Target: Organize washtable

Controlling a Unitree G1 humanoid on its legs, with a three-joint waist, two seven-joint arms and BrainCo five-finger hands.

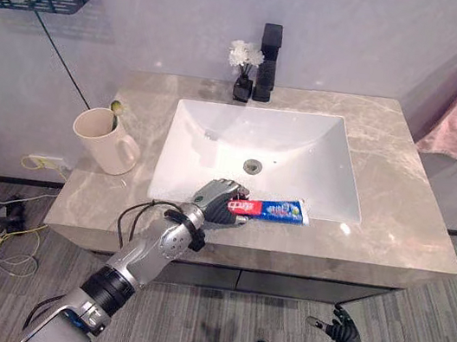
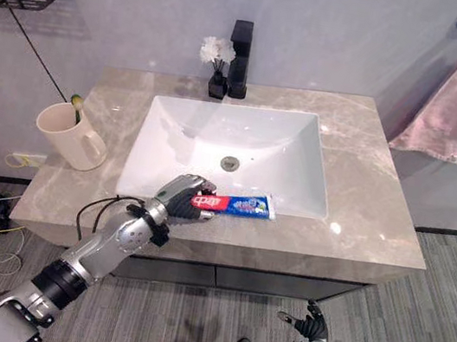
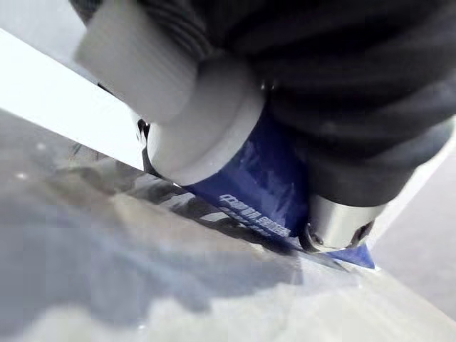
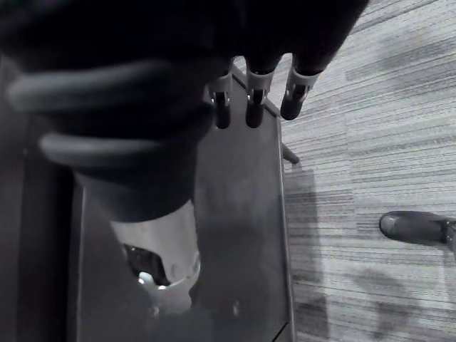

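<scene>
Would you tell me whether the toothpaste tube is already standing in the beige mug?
No, the toothpaste tube lies flat at the sink's front edge, apart from the mug, with the left hand curled on its end.

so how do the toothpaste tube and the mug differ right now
The toothpaste tube lies flat along the basin's front edge; the cream mug stands upright at the marble counter's left end. The left hand is curled round the tube's red end; no hand touches the mug. The tube is printed blue and red, the mug plain. Both sit on the counter.
</scene>
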